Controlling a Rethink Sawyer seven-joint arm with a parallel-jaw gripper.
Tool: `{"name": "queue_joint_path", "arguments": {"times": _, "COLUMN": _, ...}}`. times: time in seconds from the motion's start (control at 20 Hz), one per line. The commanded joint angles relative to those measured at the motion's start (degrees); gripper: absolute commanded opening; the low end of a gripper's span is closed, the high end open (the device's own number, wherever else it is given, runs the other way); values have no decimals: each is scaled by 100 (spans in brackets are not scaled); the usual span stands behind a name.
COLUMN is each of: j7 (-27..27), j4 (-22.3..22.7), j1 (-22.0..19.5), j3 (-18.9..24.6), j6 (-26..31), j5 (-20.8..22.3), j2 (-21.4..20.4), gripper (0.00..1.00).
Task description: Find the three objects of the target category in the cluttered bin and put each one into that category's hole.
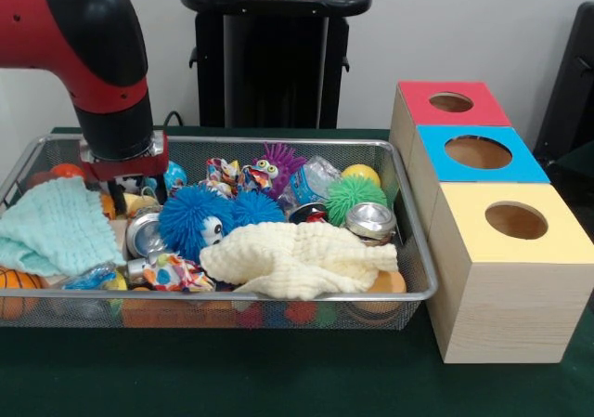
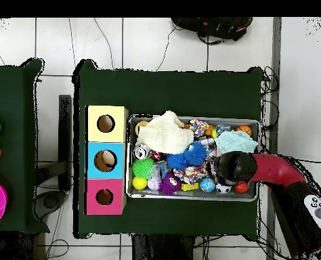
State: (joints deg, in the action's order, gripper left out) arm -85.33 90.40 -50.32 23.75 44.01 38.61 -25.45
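Front view, gripper point(image 1: 133, 187) low inside bin point(image 1: 419, 250) at counter's left end, finger state indiscernible, among toys.

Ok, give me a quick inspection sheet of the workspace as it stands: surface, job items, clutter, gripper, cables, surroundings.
Surface: dark green table, bare in front of the bin.
Job's things: wire mesh bin full; red box, blue box and yellow box in a row beside it, each with a round hole.
Clutter: cream cloth, mint cloth, blue fuzzy ball, green fuzzy ball, metal tin.
Gripper: gripper down inside the bin's end; state unclear.
Cables: several on the floor.
Surroundings: second table with coloured items.
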Motion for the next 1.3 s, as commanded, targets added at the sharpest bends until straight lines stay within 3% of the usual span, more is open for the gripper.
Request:
{"name": "queue_joint_path", "arguments": {"times": 0.05, "j7": 992, "j4": -330, "j1": -166, "j3": 426, "j6": -691, "j5": 470, "j2": 197, "gripper": 100}}
{"name": "queue_joint_path", "arguments": {"times": 0.25, "j7": 1033, "j4": -363, "j1": -186, "j3": 433, "j6": -482, "j5": 359, "j2": 243, "gripper": 100}}
{"name": "queue_joint_path", "arguments": {"times": 0.3, "j7": 1062, "j4": -385, "j1": -190, "j3": 448, "j6": -450, "j5": 354, "j2": 260, "gripper": 0}}
{"name": "queue_joint_path", "arguments": {"times": 0.8, "j7": 1187, "j4": -422, "j1": -241, "j3": 517, "j6": -212, "j5": 253, "j2": 289, "gripper": 0}}
{"name": "queue_joint_path", "arguments": {"times": 1.0, "j7": 926, "j4": -424, "j1": -85, "j3": 377, "j6": 62, "j5": 161, "j2": 89, "gripper": 0}}
{"name": "queue_joint_path", "arguments": {"times": 1.3, "j7": 983, "j4": -576, "j1": 235, "j3": 433, "j6": 1550, "j5": -471, "j2": -641, "gripper": 0}}
